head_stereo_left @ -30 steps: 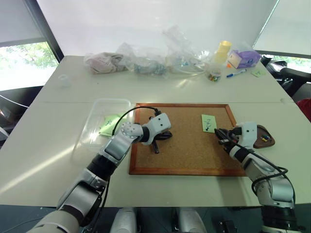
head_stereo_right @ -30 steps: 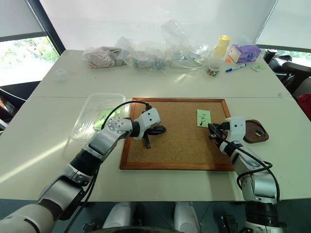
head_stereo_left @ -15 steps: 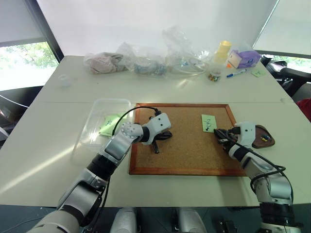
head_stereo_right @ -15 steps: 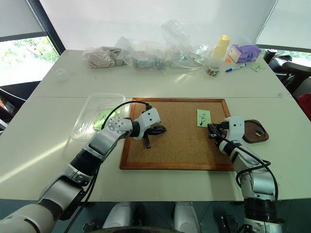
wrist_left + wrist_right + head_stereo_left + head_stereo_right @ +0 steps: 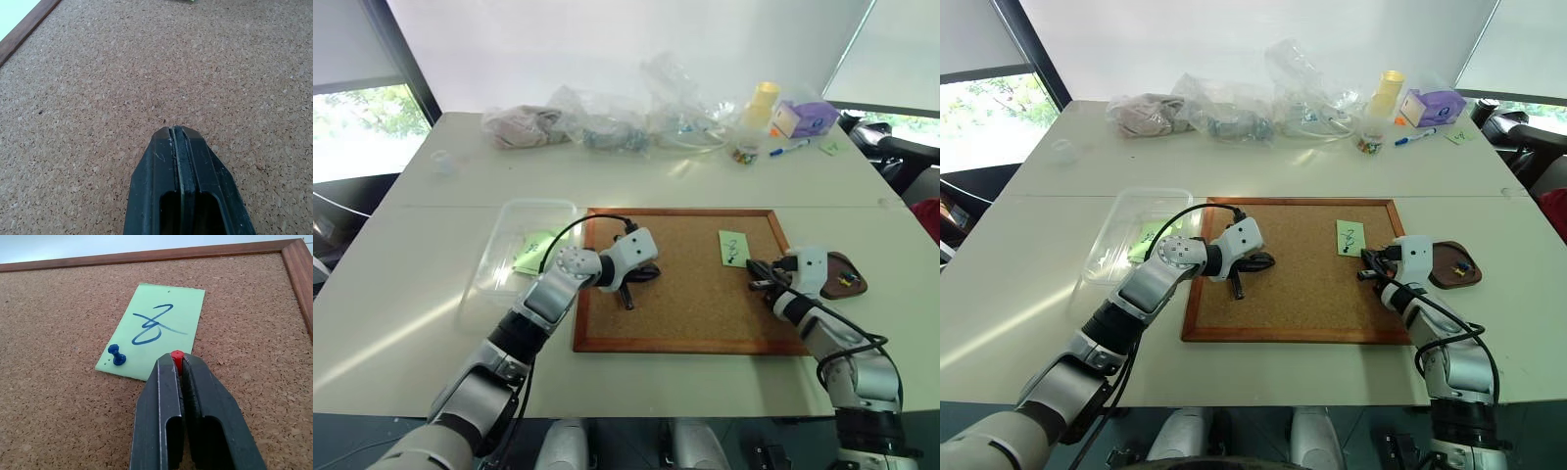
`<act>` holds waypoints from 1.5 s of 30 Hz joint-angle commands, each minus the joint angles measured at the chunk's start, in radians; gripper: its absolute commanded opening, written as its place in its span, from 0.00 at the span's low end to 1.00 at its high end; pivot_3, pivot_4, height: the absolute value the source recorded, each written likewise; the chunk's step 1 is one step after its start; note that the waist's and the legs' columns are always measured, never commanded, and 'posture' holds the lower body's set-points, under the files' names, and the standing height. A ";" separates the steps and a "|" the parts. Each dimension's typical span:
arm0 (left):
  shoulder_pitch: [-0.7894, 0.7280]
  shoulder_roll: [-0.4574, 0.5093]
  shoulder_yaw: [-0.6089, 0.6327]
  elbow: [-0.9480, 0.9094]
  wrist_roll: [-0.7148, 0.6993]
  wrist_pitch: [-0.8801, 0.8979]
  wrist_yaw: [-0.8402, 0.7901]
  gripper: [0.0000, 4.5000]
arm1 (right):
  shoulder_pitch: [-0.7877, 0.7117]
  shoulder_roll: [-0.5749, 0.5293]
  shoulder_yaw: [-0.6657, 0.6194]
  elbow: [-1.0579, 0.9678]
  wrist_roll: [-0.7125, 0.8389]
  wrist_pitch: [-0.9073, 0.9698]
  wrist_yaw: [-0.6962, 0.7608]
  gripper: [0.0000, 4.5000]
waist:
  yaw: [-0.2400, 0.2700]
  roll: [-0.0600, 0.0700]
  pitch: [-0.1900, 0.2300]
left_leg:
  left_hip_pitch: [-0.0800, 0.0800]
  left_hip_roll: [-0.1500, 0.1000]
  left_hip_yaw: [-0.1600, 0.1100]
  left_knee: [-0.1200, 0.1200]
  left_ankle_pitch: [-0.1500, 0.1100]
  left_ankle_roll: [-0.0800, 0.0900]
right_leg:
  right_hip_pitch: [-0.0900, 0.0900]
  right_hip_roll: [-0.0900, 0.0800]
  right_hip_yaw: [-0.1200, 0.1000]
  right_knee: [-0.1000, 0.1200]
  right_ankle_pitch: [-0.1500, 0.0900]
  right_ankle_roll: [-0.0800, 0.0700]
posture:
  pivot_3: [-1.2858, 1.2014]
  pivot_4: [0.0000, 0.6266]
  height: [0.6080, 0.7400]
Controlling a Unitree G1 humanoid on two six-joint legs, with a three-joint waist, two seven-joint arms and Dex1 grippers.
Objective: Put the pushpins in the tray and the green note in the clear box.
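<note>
Here, the right gripper [image 5: 177,363] is closed on a small red pushpin [image 5: 176,356], whose head shows between the two black fingertips, just at the lower edge of a light green paper note with a blue scribble [image 5: 154,330] lying on the large wood-framed cork board [image 5: 690,294]. A blue pushpin [image 5: 116,355] stands in the lower corner of this note, so the paper is still fixed to the cork near the board's right side. Just beside the board, on its right, is the small dark brown glossy tray [image 5: 848,275]; inside it some tiny coloured pins [image 5: 845,279] can be seen (yellow and blue, as far as I can tell). On the other side, touching the left edge of the board, stands the transparent shallow plastic box with rounded corners [image 5: 511,245], and a green paper slip [image 5: 534,251] lies in its part nearest to the board. The left gripper [image 5: 179,134] is fully closed with nothing between its fingers, and its tip rests on or just above the bare cork in the left half of the board. At the far side of the white table [image 5: 401,294] lie crumpled clear plastic bags [image 5: 636,122], a yellow cup [image 5: 763,101], a purple box [image 5: 806,117] and a blue pen [image 5: 790,149].
</note>
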 commanded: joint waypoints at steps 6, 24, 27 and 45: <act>0.008 0.020 -0.029 0.047 0.057 0.036 0.017 0.00 | 0.023 0.051 -0.081 -0.098 0.034 -0.127 -0.035 0.02 | -0.001 0.000 0.000 | 0.000 0.000 0.000 0.000 0.000 0.000 | 0.000 0.000 0.000 0.000 0.000 0.000 | 0.52 0.24 0.98; 0.009 0.017 -0.032 0.045 0.052 0.025 0.011 0.00 | 0.010 -0.095 -0.277 0.128 -0.020 -0.086 -0.190 0.02 | -0.007 0.001 0.000 | 0.001 0.000 0.000 0.000 0.000 0.000 | 0.000 0.000 0.000 0.000 0.000 0.000 | 0.52 0.24 0.98; 0.009 0.017 -0.032 0.046 0.052 0.024 0.011 0.00 | -0.012 -0.113 -0.264 0.181 -0.027 -0.093 -0.164 0.02 | -0.006 0.001 0.000 | 0.001 0.000 0.000 0.000 0.000 0.000 | 0.000 -0.001 0.000 0.000 0.000 0.000 | 0.52 0.24 0.98; 0.015 0.019 -0.030 0.041 0.052 0.030 0.013 0.00 | -0.022 -0.100 -0.262 0.183 -0.063 -0.153 -0.159 0.99 | -0.006 0.001 0.000 | 0.000 0.000 0.000 0.000 0.000 0.001 | 0.000 -0.001 0.000 -0.001 0.000 0.000 | 0.52 0.24 0.98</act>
